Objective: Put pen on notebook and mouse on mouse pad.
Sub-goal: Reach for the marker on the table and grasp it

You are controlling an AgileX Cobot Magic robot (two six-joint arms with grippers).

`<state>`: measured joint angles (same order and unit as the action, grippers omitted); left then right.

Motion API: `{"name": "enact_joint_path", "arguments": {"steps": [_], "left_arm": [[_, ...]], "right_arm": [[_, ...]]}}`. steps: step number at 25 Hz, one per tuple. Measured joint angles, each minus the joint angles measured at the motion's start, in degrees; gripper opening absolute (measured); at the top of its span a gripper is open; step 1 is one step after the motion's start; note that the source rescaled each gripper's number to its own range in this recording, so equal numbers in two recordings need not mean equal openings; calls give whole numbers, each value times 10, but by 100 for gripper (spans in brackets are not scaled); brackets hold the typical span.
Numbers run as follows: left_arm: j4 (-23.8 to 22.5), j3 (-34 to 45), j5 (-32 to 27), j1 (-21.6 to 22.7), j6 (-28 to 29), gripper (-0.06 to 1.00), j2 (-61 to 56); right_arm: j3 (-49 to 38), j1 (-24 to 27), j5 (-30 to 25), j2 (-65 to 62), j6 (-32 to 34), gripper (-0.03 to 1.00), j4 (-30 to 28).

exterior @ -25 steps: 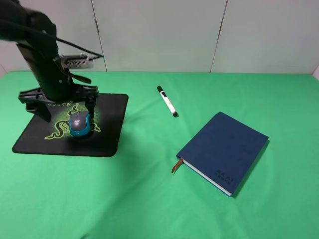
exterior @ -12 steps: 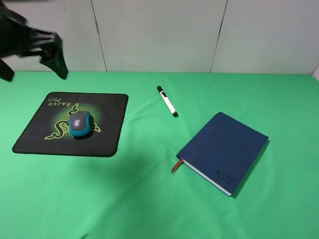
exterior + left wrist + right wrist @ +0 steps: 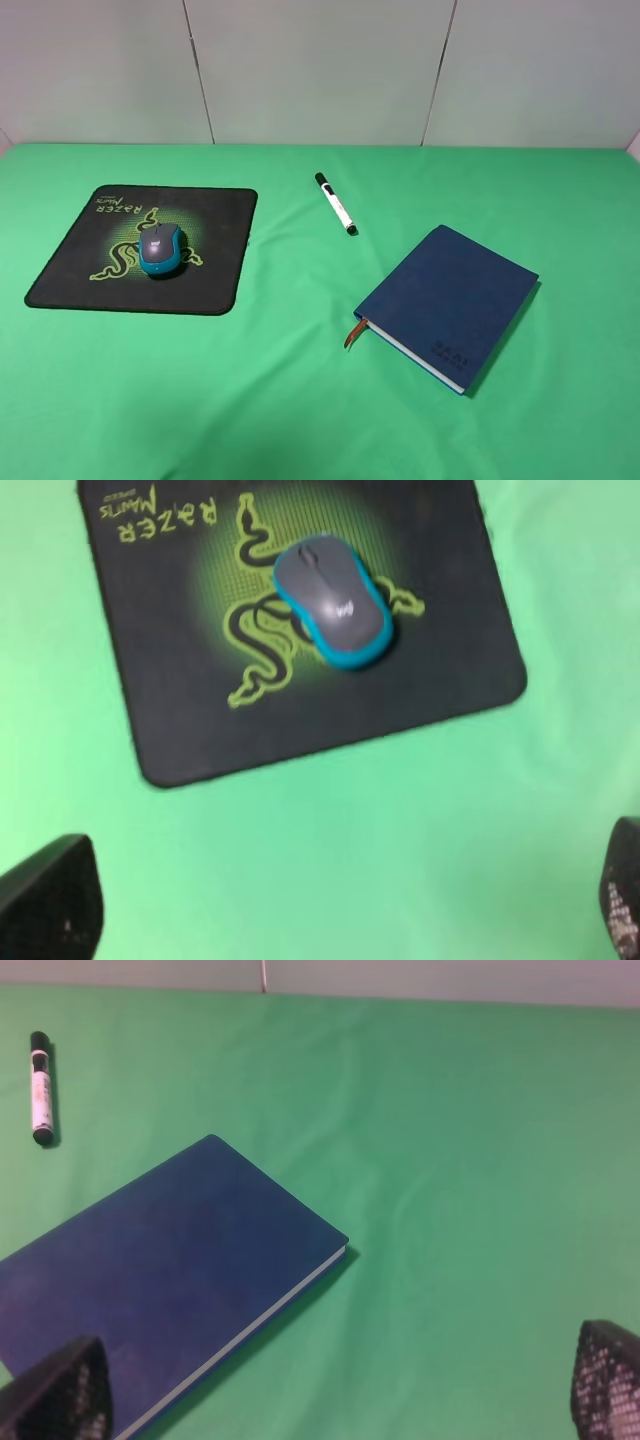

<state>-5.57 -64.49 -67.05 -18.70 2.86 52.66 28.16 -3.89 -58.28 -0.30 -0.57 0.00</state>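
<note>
- While both arms hang above the green cloth (image 3: 290, 400), I see each gripper only through its own wrist camera.
- My left gripper (image 3: 335, 910) has its two dark fingers (image 3: 55, 905) at opposite edges of the wrist view. They are spread wide and I see only cloth between them.
- My right gripper (image 3: 335, 1390) looks the same, with fingers (image 3: 60, 1390) wide apart and gripping nothing. One fingertip shows in front of the notebook's edge.
- From the high camera, the mouse (image 3: 160, 248) sits on the mouse pad (image 3: 60, 280), right over the green snake logo near the pad's middle. That pair is on the left side of the table.
- I see the pen (image 3: 336, 203) lying flat on the cloth toward the back, between the pad and the notebook (image 3: 450, 295) and apart from both. Its black cap points toward the back wall.
- To the right, the notebook lies closed and turned at an angle, with the ribbon bookmark (image 3: 352, 333) poking out at its near-left corner. The pen is not on it.
</note>
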Motion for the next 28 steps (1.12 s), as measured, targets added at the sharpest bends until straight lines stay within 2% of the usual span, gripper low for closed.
{"name": "enact_joint_path", "arguments": {"steps": [8, 14, 20, 23, 28], "left_arm": [[7, 112, 0, 13, -6, 100, -188], [39, 217, 19, 88, -16, 100, -303], [86, 310, 58, 145, -74, 100, -388], [109, 350, 67, 151, -89, 100, -420], [125, 356, 66, 153, -106, 100, -474]], "right_arm": [[0, 0, 0, 0, 0, 100, 0], [0, 0, 0, 0, 0, 100, 0], [0, 0, 0, 0, 0, 100, 0], [0, 0, 0, 0, 0, 100, 0], [0, 0, 0, 0, 0, 100, 0]]}}
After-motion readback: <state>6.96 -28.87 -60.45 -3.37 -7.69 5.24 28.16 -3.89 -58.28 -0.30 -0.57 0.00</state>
